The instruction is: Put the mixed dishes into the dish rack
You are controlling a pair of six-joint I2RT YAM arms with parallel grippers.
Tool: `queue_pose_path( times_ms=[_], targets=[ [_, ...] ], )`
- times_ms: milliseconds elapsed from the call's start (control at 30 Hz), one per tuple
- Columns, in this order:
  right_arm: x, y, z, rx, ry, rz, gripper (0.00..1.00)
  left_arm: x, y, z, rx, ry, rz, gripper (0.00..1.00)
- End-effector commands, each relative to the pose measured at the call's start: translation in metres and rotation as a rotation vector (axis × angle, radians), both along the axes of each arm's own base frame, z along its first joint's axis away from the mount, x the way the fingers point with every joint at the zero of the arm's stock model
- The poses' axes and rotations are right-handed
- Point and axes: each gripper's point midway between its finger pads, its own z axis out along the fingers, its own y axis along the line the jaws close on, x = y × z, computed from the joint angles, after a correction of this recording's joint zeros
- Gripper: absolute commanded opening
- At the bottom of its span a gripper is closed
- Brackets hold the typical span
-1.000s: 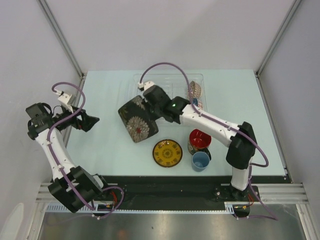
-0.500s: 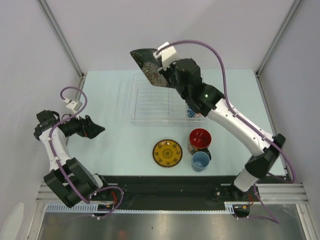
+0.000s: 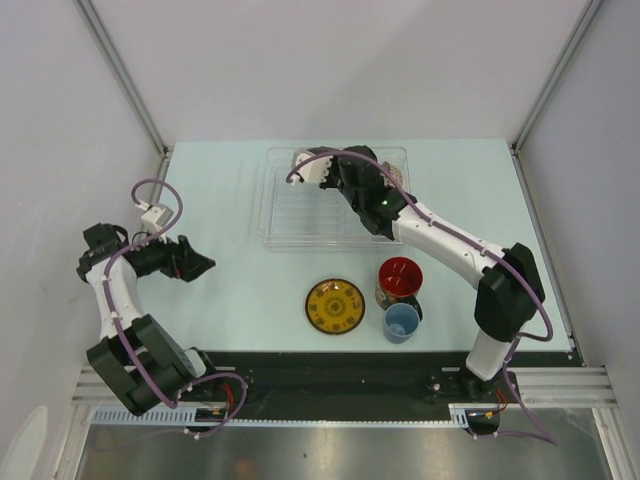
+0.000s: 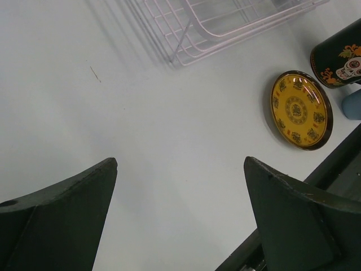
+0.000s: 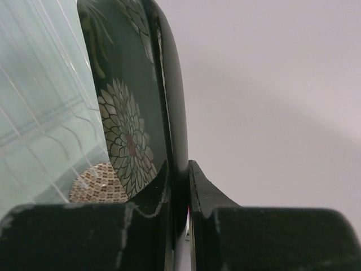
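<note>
My right gripper (image 3: 350, 166) (image 5: 179, 167) is shut on the rim of the black square floral plate (image 5: 127, 113) and holds it on edge over the dish rack (image 3: 285, 215). The plate is barely visible in the top view. The cream-pink patterned bowl (image 3: 392, 178) (image 5: 93, 183) sits in the rack's right end beside the plate. The yellow saucer (image 3: 335, 305) (image 4: 302, 109), the dark mug with red inside (image 3: 399, 279) (image 4: 338, 56) and the light-blue cup (image 3: 401, 322) stand on the table near the front. My left gripper (image 3: 197, 266) (image 4: 180, 164) is open and empty over bare table at the left. The blue bowl is hidden.
The rack's wire grid (image 4: 225, 22) shows at the top of the left wrist view. Grey walls close in the table on three sides. The table's black front edge (image 3: 330, 360) runs just beyond the saucer and cup.
My right arm lifted the plate from the table, swung it high over the rack's far side, then began lowering it on edge toward the rack. My left arm moved down slightly.
</note>
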Motion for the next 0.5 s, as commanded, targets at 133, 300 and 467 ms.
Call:
queue_pose_path(
  times_ms=[133, 300, 467],
  targets=[
    [0.026, -0.008, 0.076, -0.015, -0.304, 0.037, 0.00, 0.007, 0.000, -0.001, 0.010, -0.034, -0.009, 1.00],
    [0.033, -0.005, 0.056, -0.050, -0.270, 0.087, 0.00, 0.009, 0.002, -0.003, 0.007, -0.029, -0.005, 1.00],
    [0.044, -0.011, 0.038, -0.065, -0.241, 0.090, 0.00, 0.011, 0.004, -0.005, 0.011, -0.027, -0.002, 1.00]
  ],
)
